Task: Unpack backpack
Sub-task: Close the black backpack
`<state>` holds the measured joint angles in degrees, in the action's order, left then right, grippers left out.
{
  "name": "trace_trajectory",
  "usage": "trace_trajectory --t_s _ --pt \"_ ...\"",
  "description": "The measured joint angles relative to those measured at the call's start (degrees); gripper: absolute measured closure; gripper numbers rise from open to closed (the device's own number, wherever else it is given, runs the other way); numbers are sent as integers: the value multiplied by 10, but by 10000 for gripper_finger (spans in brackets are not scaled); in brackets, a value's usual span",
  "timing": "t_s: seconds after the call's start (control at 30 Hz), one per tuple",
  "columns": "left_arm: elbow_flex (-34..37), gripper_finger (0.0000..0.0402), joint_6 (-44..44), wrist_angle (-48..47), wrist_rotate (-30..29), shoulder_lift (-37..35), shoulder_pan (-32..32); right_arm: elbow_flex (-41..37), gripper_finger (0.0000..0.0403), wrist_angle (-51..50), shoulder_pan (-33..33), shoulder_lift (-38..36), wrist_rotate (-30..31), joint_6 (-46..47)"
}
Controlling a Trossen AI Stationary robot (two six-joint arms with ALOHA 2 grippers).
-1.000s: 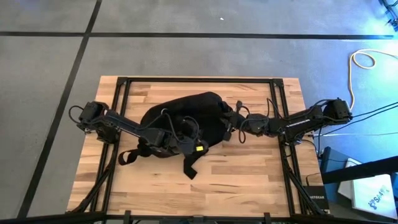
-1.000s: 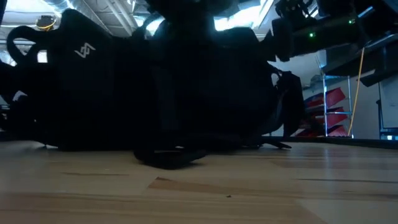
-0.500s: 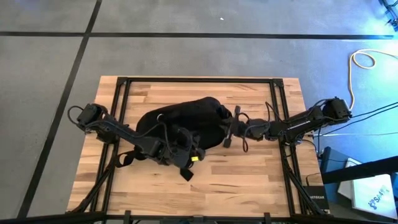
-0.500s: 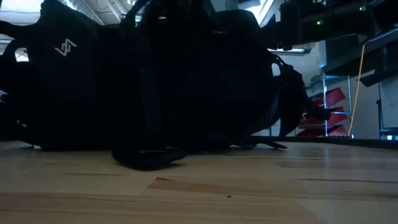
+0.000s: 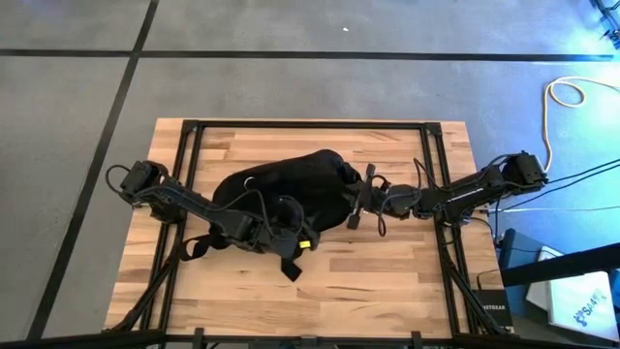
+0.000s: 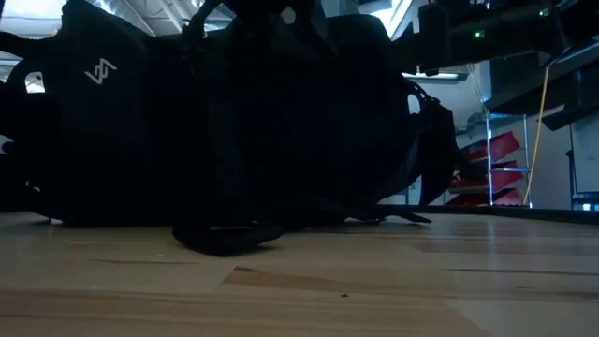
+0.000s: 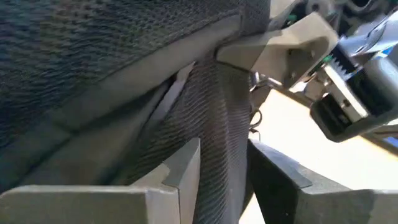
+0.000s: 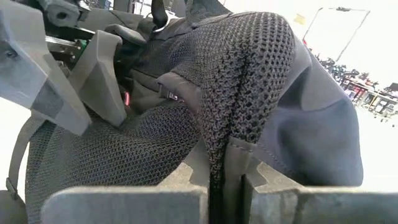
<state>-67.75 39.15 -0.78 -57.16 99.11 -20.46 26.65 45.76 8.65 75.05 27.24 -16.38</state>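
Note:
The black backpack (image 5: 291,184) lies on its side in the middle of the wooden table; its white logo (image 6: 100,70) faces the near edge. At its near side is my left gripper (image 5: 291,237), open, with a mesh strap (image 7: 217,124) running between its fingers (image 7: 224,155). Coming in from the table's right, my right gripper (image 5: 356,206) is shut on a padded mesh strap (image 8: 249,81) at the backpack's right end. A loose strap end (image 5: 289,269) lies on the wood toward the near edge. My left gripper has the mesh strap between its parted fingers. The strap lies against the inner face of one finger (image 7: 186,168), and a sliver of light shows beside the other. My right gripper pinches the lower end of the padded mesh strap (image 8: 225,163) between its two fingers. It comes in about level from the table's right. The strap rises from the fingers to the backpack, which rests on the table.
Black frame rails (image 5: 184,165) run along the table's left and right sides and its far edge. Bare wood (image 5: 387,281) lies between the backpack and the near edge. A pale cable (image 5: 572,92) loops on the floor off the right side.
My left gripper has swung a little toward the near edge with the straps. The backpack has shifted slightly toward the table's left, and its logo has moved the same way in the low view.

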Motion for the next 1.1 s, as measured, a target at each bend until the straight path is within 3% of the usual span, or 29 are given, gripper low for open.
trace_trajectory --t_s 0.1,0.17,0.27,0.43,0.53,0.6,0.77,1.1 --pt "0 284 20 -34 -5 0 -4 0 398 -3 0 0 1 0" --pt "0 284 16 -59 23 0 -9 0 398 -8 0 0 2 0" --pt "0 284 -46 -73 125 -1 -20 0 398 -11 0 0 5 -2" --pt "0 284 -159 -82 343 -3 -53 0 398 -10 0 1 8 -5" --pt "-2 284 -149 -132 385 2 -63 0 398 -9 1 1 6 -5" --pt "-2 285 -105 -212 360 7 -65 0 398 -10 1 1 6 -5" --pt "1 308 24 -407 196 3 -65 1 398 -13 0 1 16 -4" --pt "0 355 116 -549 -60 -10 -51 1 398 -42 0 0 5 15"
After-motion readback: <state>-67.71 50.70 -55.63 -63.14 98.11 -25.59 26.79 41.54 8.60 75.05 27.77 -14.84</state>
